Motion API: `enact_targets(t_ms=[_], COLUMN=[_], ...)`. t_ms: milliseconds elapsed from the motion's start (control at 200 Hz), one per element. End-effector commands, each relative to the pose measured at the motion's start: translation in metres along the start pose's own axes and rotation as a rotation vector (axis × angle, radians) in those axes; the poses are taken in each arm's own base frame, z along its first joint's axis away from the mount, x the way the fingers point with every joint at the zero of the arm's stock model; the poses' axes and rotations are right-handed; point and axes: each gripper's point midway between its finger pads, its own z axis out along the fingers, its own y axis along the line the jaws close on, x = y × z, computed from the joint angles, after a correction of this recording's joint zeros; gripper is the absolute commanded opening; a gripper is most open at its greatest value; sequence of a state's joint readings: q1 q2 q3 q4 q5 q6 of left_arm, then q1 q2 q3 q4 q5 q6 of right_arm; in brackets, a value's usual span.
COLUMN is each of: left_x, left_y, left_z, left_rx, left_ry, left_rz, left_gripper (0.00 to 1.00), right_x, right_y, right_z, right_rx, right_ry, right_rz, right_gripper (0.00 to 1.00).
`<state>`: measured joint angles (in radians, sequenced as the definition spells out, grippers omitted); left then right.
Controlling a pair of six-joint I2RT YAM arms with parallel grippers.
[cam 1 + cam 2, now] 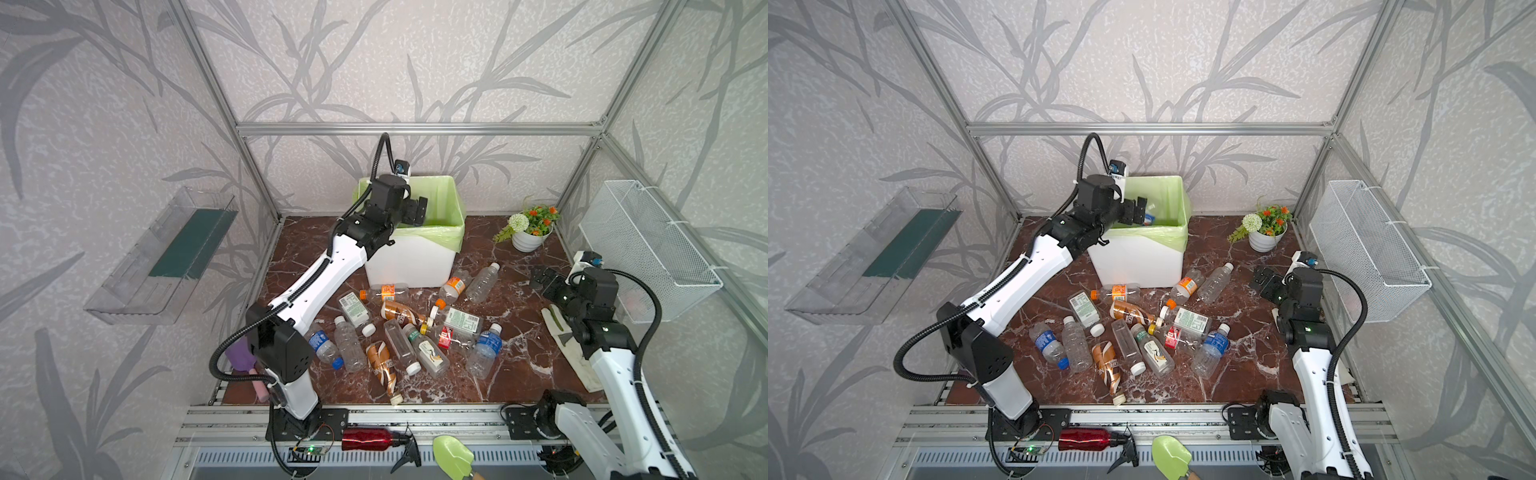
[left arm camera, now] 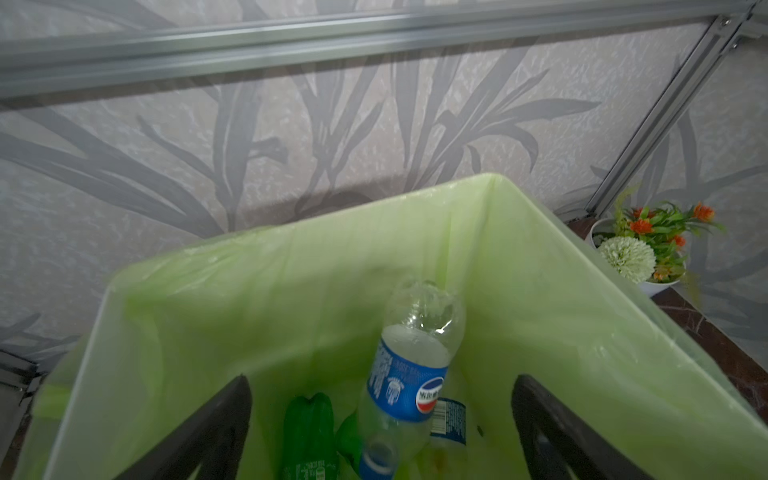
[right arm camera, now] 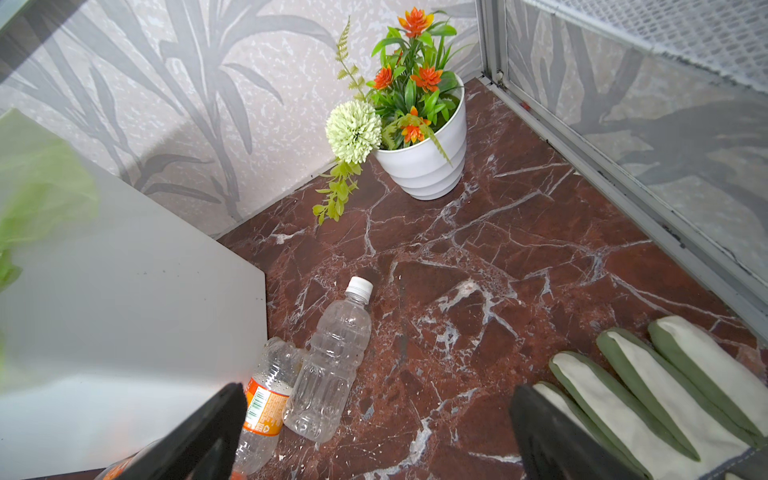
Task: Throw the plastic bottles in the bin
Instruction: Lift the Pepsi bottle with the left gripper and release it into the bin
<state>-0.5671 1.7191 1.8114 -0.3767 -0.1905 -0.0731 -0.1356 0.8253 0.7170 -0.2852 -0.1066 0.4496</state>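
Jaws of the left gripper (image 1: 417,210) stand wide apart above the green-lined bin (image 1: 415,266). A blurred blue-labelled bottle (image 2: 409,374) is dropping into the bin below them, touching neither finger, beside a green bottle (image 2: 309,432). In front of the bin, the other plastic bottles (image 1: 401,312) lie scattered on the marble table (image 1: 519,353). Further right, the right gripper (image 1: 545,279) hovers empty with its jaws apart, near a white-and-green glove (image 3: 665,395).

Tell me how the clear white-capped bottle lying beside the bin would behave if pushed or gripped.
The clear white-capped bottle looks empty, so probably very light. Lying on its side on the smooth marble tabletop, it would likely roll or skid when pushed. Its thin ribbed walls may dent under a firm squeeze.
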Motion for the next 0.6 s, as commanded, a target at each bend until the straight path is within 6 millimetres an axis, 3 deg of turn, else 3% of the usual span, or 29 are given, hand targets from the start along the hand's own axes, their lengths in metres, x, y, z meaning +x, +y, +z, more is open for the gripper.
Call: enact_targets(t_ms=[0,80,180,350,595], left_x=[-0.135,-0.142,-0.128,-0.068,0.03], left_y=[0.023,0.028,0.039,0.069,0.095], left_z=[-0.125,-0.149,-0.165,-0.165,-0.159], left_rx=[-0.004,-0.002,-0.032,-0.173,-0.279], left_ry=[-0.416,-0.474,-0.491,-0.417,-0.272], left_rz=[-0.027,-0.02,-0.032,-0.061,-0.146], left_gripper=[0.99,0.99,0.99,0.99,0.99], right_x=[0.001,0.008,0.012,0.022,0.05], right_y=[-0.001,-0.004,-0.006,0.002,0.0], right_z=[-0.003,0.001,0.004,0.013,0.033], right_rx=[0.0,0.0,0.007,-0.043,-0.042], right_ry=[-0.002,0.014,0.026,0.081,0.187], right_rz=[0.02,0.048,0.067,0.116,0.197], right_gripper=[0.99,0.99,0.98,0.98,0.97])
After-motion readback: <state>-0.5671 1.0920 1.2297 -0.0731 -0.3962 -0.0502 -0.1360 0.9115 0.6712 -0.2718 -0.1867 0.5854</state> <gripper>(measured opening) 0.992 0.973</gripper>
